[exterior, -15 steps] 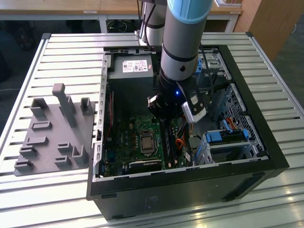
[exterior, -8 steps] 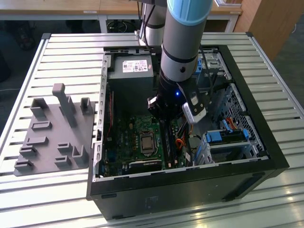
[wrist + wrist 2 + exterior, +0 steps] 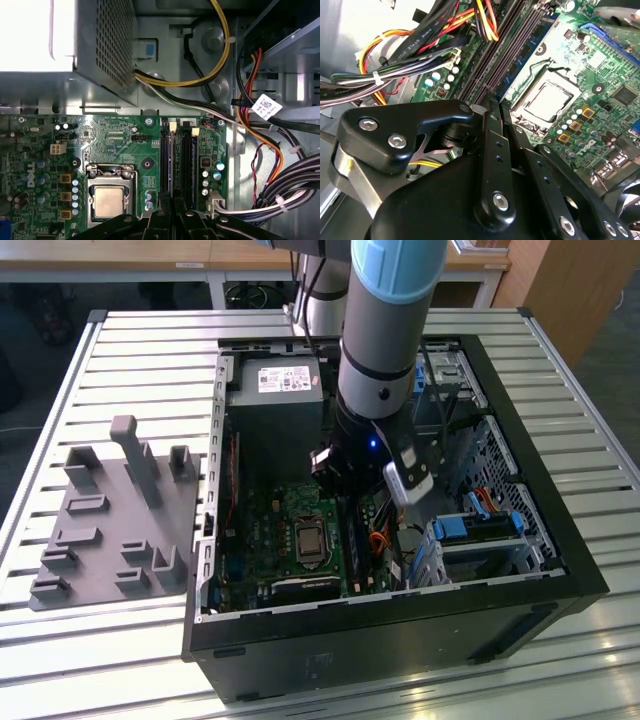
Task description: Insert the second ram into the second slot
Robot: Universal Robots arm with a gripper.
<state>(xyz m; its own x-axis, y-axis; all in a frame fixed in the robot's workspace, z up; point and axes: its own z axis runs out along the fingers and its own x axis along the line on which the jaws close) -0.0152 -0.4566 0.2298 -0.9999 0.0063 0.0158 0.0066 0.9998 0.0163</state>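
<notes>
My gripper (image 3: 352,530) reaches down into the open computer case (image 3: 560,540), over the memory slots beside the processor socket (image 3: 303,540). In both wrist views its black fingers (image 3: 490,130) stand pressed close together, gripper (image 3: 496,106) (image 3: 173,202) shut. The second ram (image 3: 173,165) shows edge-on as a thin blue strip standing in a black slot and running up to the fingertips. It also shows as a dark strip (image 3: 507,65) leading up to them. A similar blue strip (image 3: 193,165) stands in the neighbouring slot.
Bundled cables (image 3: 260,150) (image 3: 395,75) crowd one side of the slots. The power supply (image 3: 275,390) sits at the back of the case and light-blue drive brackets (image 3: 475,530) on the exterior view's right. A grey fixture (image 3: 110,520) lies on the slatted table outside.
</notes>
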